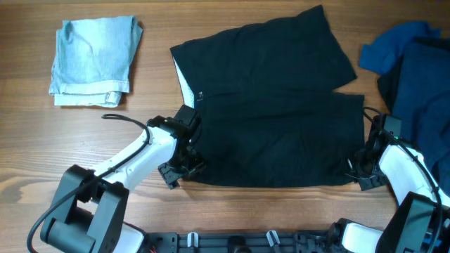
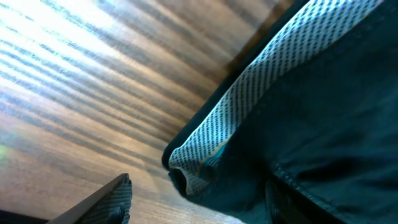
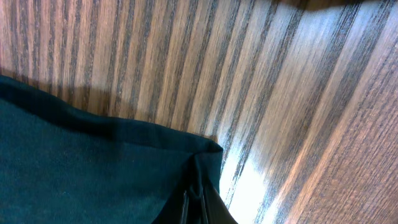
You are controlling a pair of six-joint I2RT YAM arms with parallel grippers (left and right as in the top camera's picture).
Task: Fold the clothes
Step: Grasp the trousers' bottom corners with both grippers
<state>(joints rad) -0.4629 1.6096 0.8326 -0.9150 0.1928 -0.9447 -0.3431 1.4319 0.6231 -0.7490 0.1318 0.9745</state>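
The clothes in play are black shorts, spread flat mid-table with the waistband to the left and the legs to the right. My left gripper is at the near waistband corner. In the left wrist view its jaws stand open, and the whitish mesh inner waistband lies between them, clear of the one visible finger. My right gripper is at the near leg's hem corner. In the right wrist view it is shut on a pinch of the black hem.
A folded pale blue garment lies at the back left. A heap of dark blue garments covers the right edge, close behind my right arm. Bare wooden table runs along the front and left.
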